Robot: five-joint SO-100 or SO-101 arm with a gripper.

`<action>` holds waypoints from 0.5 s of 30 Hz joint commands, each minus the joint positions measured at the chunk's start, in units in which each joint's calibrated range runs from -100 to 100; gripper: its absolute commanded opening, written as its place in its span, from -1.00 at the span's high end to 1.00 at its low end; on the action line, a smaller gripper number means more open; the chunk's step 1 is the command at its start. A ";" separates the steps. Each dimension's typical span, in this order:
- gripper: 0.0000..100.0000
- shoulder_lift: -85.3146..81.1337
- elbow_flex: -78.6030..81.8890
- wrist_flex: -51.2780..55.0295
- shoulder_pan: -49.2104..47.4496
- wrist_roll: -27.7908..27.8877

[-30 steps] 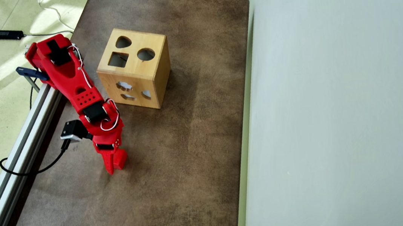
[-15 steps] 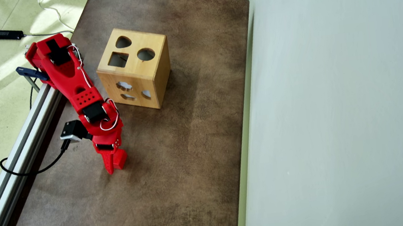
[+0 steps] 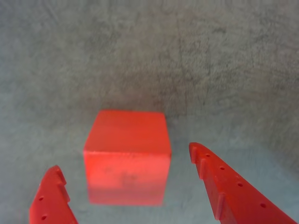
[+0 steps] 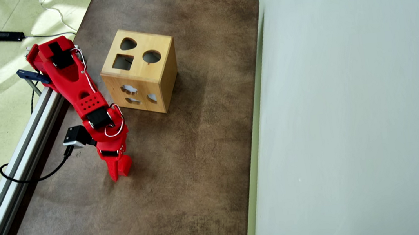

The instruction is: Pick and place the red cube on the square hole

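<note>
From above, a grey rail (image 4: 14,171) runs down the left edge of the brown table (image 4: 185,183), with a black cable (image 4: 23,179) looping beside it. The red arm (image 4: 71,82) reaches from the rail's upper end down over the table, a small black camera (image 4: 74,136) sticking out on its left side. The claw (image 4: 118,174) points down at the tabletop, and its tip nearly hides the cube (image 4: 125,164), which shows only as a red block at the claw's right edge.

The wrist view makes it plainer. On the left a red finger (image 3: 49,198) comes up from the bottom edge; in the middle the cube (image 3: 127,156) sits flat on the table; on the right the other finger reaches higher. The claw (image 3: 126,175) stands wide, one finger on each side of the cube, with a strip of table showing between the cube and each finger. It is not touching the cube on either side, as far as this view shows.

To the right of the arm, from above, stands the wooden box (image 4: 140,72), well apart from the cube. Its top has three cutouts: the square hole (image 4: 123,61) at the left, a rounded heart-like hole (image 4: 128,44) above it, and a round hole (image 4: 151,56) to the right. More shaped openings show on its near side. Further right, a pale wall (image 4: 350,109) borders the table.
</note>
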 commanded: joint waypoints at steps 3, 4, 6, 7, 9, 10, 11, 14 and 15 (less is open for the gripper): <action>0.19 -0.72 -1.02 0.19 1.10 -0.15; 0.19 -0.72 -1.02 0.19 1.17 -0.15; 0.19 -0.72 -0.48 0.19 1.17 -0.15; 0.19 -0.72 -0.48 0.10 1.17 -0.15; 0.20 -0.63 -1.02 0.02 1.17 -0.15; 0.20 -0.63 -1.11 0.02 1.17 -0.15; 0.20 -0.63 -1.20 -0.06 1.17 -0.15; 0.20 -0.72 -1.20 -0.46 1.17 -0.15; 0.20 -0.72 -1.20 -0.54 1.17 -0.15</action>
